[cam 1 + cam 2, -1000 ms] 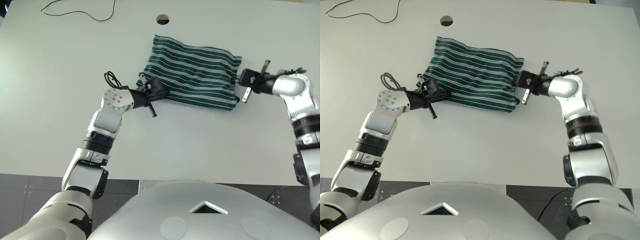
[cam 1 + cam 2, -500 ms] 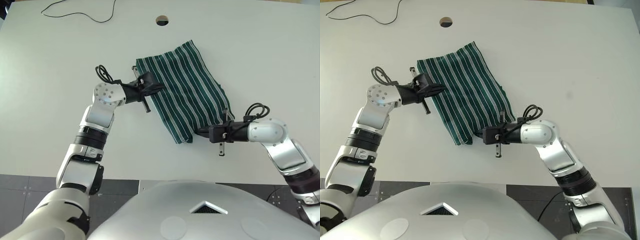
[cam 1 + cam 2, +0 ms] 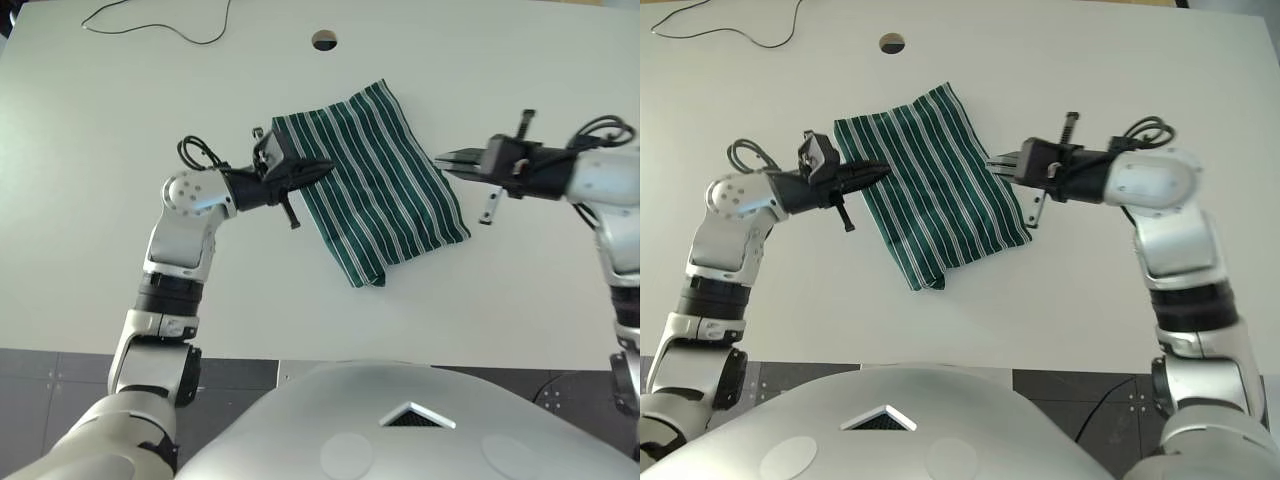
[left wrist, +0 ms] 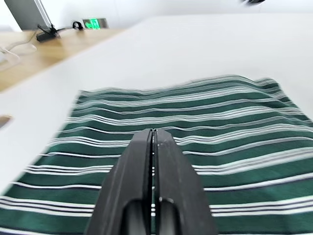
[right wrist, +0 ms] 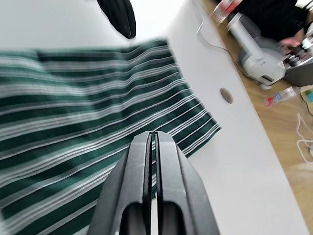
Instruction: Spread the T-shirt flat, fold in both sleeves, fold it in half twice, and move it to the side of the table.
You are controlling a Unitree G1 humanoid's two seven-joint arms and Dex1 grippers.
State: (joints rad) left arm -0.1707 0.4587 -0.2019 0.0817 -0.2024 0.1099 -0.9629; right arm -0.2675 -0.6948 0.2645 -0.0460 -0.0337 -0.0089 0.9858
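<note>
The green T-shirt (image 3: 375, 190) with white stripes lies folded into a compact rectangle, set diagonally mid-table. My left gripper (image 3: 322, 170) is shut with nothing in it, its tips pointing over the shirt's left edge; its closed fingers (image 4: 152, 161) hover over the striped cloth (image 4: 220, 127). My right gripper (image 3: 445, 158) is also shut and holds nothing, hanging just above the shirt's right edge. Its joined fingers (image 5: 152, 166) point across the T-shirt (image 5: 73, 98) toward the left gripper (image 5: 120, 17).
The white table (image 3: 100, 250) has a round cable hole (image 3: 325, 40) at the back and a thin black cable (image 3: 160, 25) at the back left. Bare tabletop lies left, right and in front of the shirt.
The shirt turned from crosswise to diagonal, then stayed put. My right gripper moved from the shirt's near corner up to its right edge. The left gripper rose a little.
</note>
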